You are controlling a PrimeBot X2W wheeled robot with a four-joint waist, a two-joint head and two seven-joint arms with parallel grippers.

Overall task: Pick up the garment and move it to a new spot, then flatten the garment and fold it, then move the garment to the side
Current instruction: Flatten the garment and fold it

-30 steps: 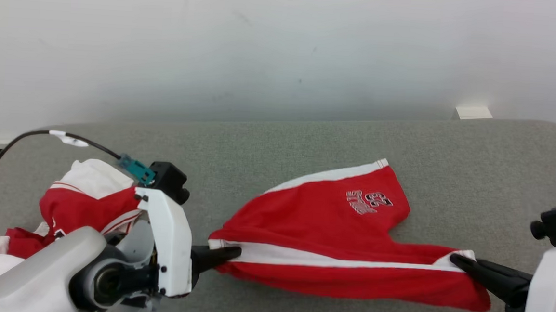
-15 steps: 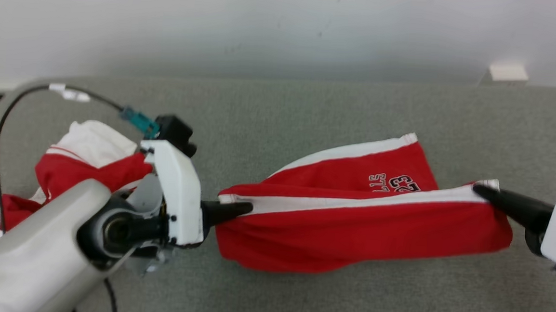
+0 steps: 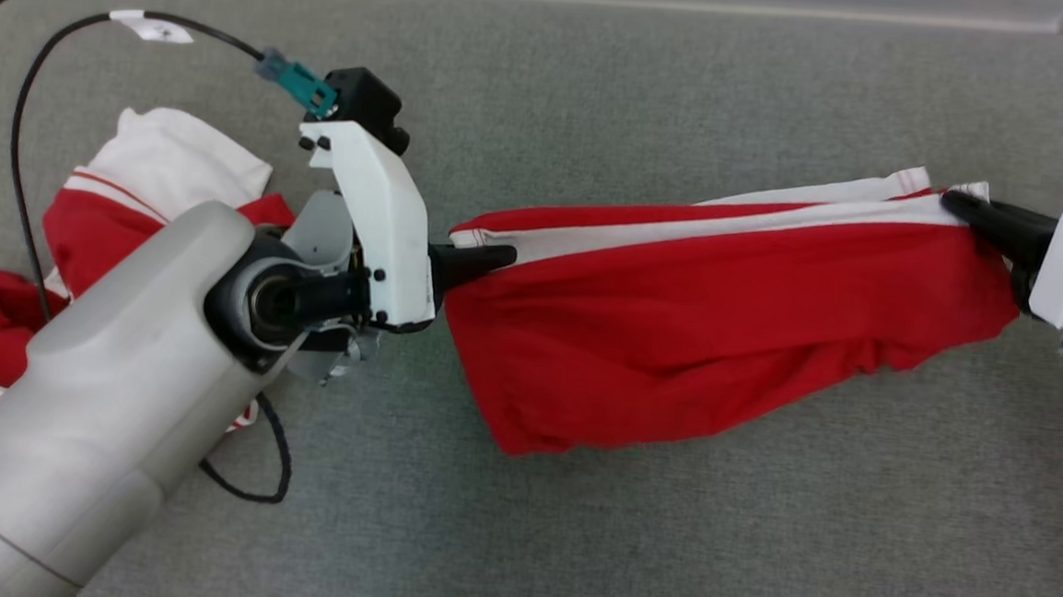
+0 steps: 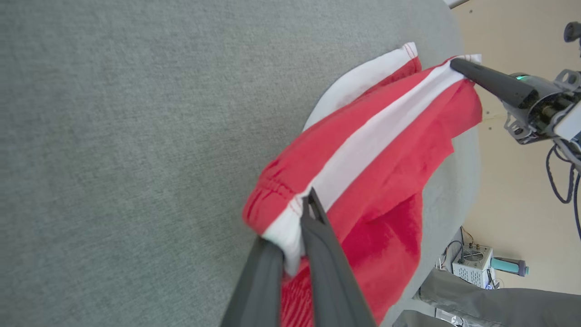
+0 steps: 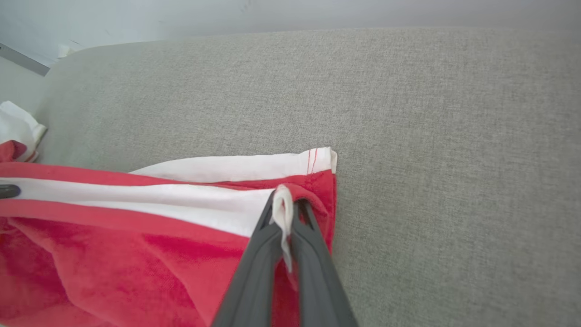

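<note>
One garment (image 3: 725,310) between two end effectors (image 3: 506,257) (image 3: 950,201)

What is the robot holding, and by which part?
The red garment: left end effector pinches one end of its white stripe, right end effector the other.

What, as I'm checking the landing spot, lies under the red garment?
The grey padded surface shows all around the red garment, gripped at its ends by the left gripper and right gripper. The patch directly beneath its drooping folds is covered.
</note>
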